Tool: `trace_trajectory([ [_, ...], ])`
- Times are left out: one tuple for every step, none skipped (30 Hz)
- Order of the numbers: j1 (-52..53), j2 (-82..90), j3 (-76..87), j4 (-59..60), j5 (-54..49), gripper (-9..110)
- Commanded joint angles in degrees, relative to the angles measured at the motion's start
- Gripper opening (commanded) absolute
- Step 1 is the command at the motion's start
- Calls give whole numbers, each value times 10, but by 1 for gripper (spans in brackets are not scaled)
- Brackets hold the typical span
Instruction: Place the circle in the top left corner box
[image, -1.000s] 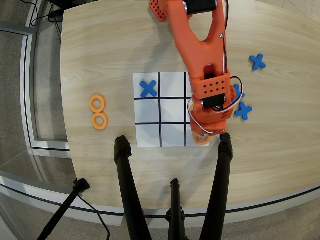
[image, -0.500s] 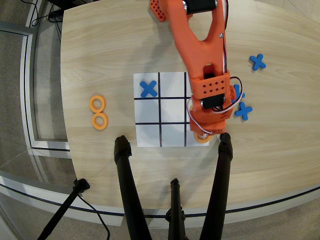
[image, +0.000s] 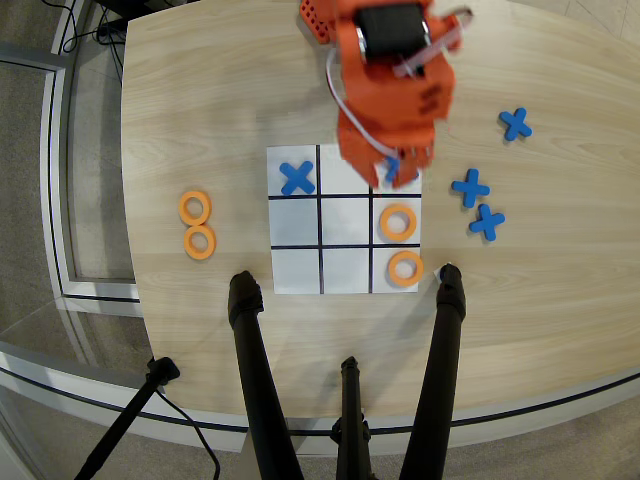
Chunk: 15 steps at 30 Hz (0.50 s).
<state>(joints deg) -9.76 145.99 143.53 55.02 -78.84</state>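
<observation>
I am looking down on what reads as an office or meeting room doubling as a robotics test space. A large curved desk (image: 220, 90) with pale wood-grain laminate is filling the overhead view, the kind found in conference rooms. Grey carpet (image: 30, 150) is showing at the left, with black cables (image: 75, 25) trailing across it. A glass partition with metal framing (image: 60, 200) is running beside the desk. Black tripod legs (image: 260, 390) are standing at the near edge, and the orange 3D-printed arm (image: 385, 80) is sitting on the desk.
</observation>
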Motion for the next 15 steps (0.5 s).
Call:
trace_trajectory([
  [22,204,163,-15,-35,6],
  [27,244,205,-19,-43,6],
  [33,280,243,-21,-48,6],
  [39,310,276,-21,-52,6],
  [42,337,304,-20,-53,6],
  [45,359,327,-13,-54,6],
  [47,378,345,-4,-56,6],
  [49,396,359,7,-57,6],
  [49,412,371,18,-57,6],
  [50,427,383,30,-57,6],
  [50,441,396,39,-57,5],
  [53,452,400,59,-61,3],
  [53,462,400,84,-61,0],
  [53,464,400,95,-61,0],
  [56,464,400,100,-61,0],
])
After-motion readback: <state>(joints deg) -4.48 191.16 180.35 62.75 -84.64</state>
